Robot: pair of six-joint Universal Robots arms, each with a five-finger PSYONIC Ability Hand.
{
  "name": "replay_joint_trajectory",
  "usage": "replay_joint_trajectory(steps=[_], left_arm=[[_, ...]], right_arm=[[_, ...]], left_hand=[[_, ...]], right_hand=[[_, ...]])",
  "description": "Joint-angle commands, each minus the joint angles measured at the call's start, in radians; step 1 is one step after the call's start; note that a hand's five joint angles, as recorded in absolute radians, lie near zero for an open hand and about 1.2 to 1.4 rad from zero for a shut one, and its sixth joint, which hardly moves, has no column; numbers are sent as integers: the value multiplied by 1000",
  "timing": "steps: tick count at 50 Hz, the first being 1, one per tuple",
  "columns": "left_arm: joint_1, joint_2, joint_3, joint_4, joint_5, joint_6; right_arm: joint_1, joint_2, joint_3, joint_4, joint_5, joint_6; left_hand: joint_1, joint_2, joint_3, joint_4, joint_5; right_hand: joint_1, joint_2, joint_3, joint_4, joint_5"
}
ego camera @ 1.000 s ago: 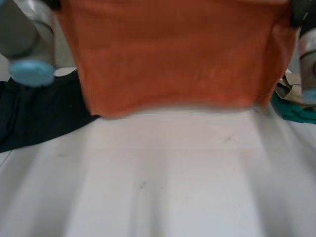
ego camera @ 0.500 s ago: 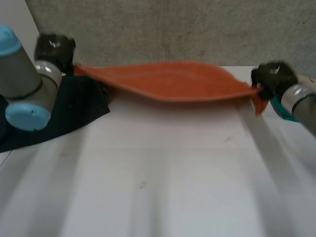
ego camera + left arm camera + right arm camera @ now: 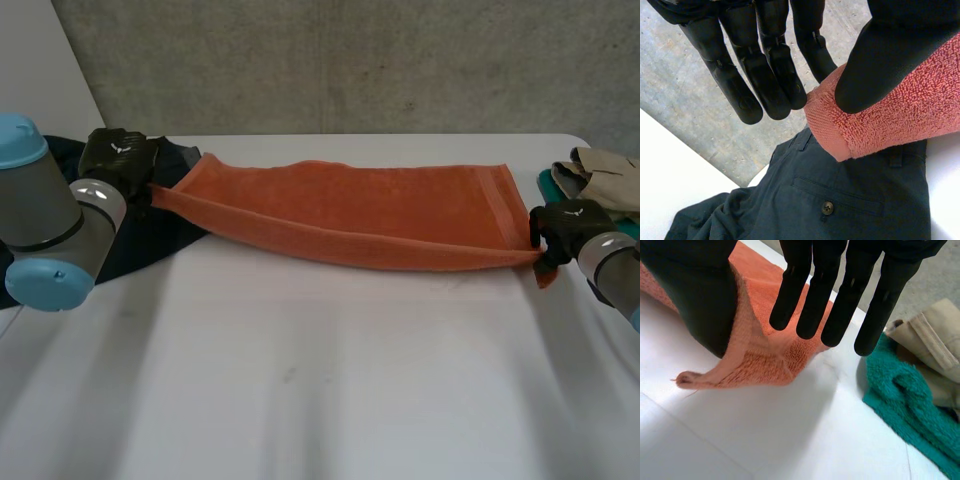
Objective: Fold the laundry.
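While stretched across upper middle of frame over white tabletop [image 3: 320,380], orange towel [image 3: 360,215] is held at both ends. Left end is pinched between thumb and straight fingers of left robot hand [image 3: 118,158], above dark trousers [image 3: 840,200]. Right corner is pinched likewise by right robot hand [image 3: 568,222], near teal towel [image 3: 910,405] and beige garment [image 3: 605,175].

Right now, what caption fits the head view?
The left hand and right hand pinch opposite ends of an orange towel stretched across the white table.
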Motion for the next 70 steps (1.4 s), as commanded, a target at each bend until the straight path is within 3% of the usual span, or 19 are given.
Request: replay_joint_trajectory(steps=[1,4,6,7,14,18,23,27,33,40,52,58,68,69,70], left_arm=[[-3,29,-32,-26,1,28],[-5,49,-61,-46,7,49],[-5,60,-78,-57,12,62],[-5,78,-98,-71,14,75],[1,185,-202,-180,18,151],[3,282,-289,-293,14,243],[17,444,-439,-504,14,374],[24,538,-522,-641,37,450],[23,598,-535,-695,118,497],[11,441,-382,-579,120,464],[-49,28,49,-447,-35,376],[-81,-156,294,-434,-103,372],[-120,-368,632,-457,-203,361],[-123,-379,648,-462,-200,359],[-127,-390,663,-463,-194,359]], right_arm=[[-11,-12,43,3,23,-29],[-23,-43,52,4,45,-41],[-28,-58,57,9,45,-45],[-32,-75,62,18,39,-52],[-69,-167,105,99,-32,-202],[-115,-242,143,234,-67,-385],[-224,-366,244,496,-80,-715],[-282,-429,309,599,-118,-920],[-282,-420,324,587,-181,-891],[-212,-321,243,449,-169,-812],[-78,-75,5,130,-95,-545],[-23,64,-145,36,0,-531],[35,248,-364,-85,45,-534],[40,262,-377,-100,46,-534],[43,275,-386,-112,49,-534]], left_hand=[[251,198,203,196,227],[251,198,203,196,227],[251,198,203,196,227],[251,198,203,196,227],[251,198,203,196,227],[251,198,203,196,227],[251,198,203,196,227],[251,198,203,196,227],[251,198,203,196,227],[251,198,203,196,227],[251,198,203,196,227],[251,198,203,196,227],[251,198,203,196,227],[251,198,203,196,227],[173,120,125,118,148]], right_hand=[[144,143,146,146,146],[162,160,164,163,163],[500,498,502,502,502],[544,542,545,545,545],[544,542,546,546,546],[544,542,546,546,546],[544,542,546,546,546],[544,542,546,546,546],[544,542,546,546,546],[544,542,546,546,546],[544,542,546,546,546],[544,542,546,546,546],[544,542,546,546,546],[317,315,319,319,319],[-60,-62,-58,-59,-59]])
